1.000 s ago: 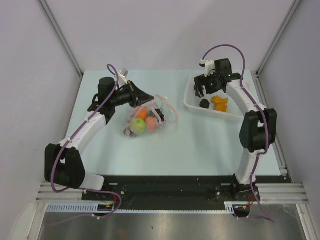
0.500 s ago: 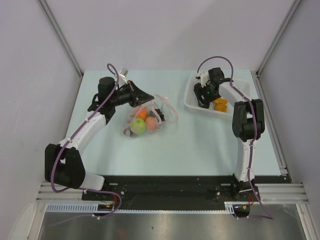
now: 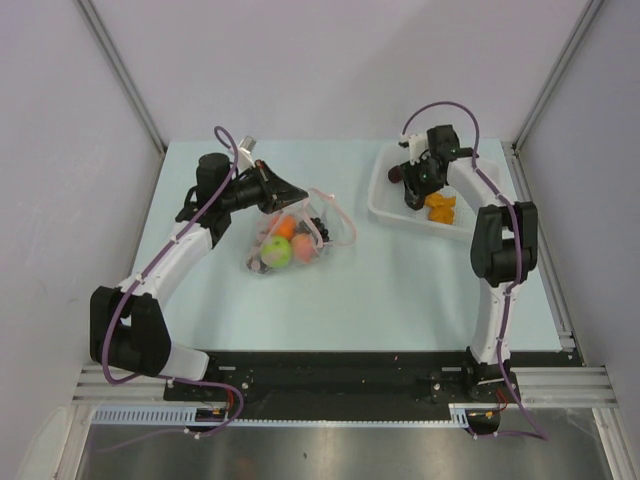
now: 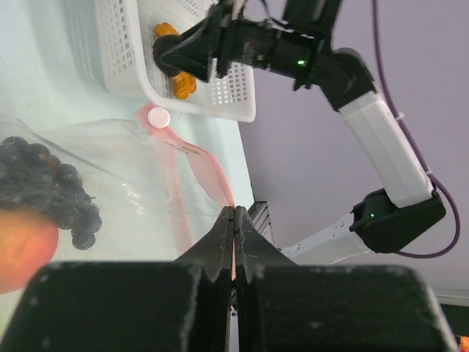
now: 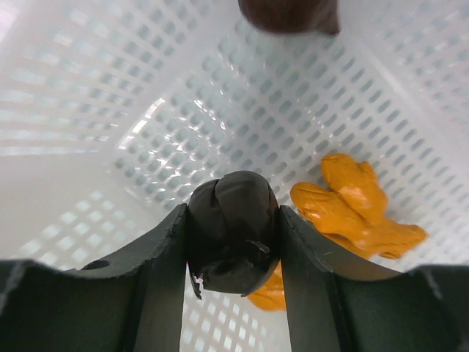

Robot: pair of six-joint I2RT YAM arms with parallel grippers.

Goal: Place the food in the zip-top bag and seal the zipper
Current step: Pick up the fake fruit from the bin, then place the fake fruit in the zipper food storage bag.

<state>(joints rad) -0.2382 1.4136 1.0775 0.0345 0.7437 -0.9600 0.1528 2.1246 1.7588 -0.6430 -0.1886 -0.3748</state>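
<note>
Left gripper: jaws fully closed on the zipper, clamping the pink-red strip at the open end of the zip-top bag. The bag lies on the pale table, left of centre. Seen through the clear plastic are an orange ball, a green apple, a peach-red fruit and a dark grape cluster.

Right gripper: inside the white perforated basket at the far right of the table. Both fingers press against a dark brown piece. Whether that piece is clear of the basket floor cannot be determined. An orange piece lies on the floor just beside it.
</note>
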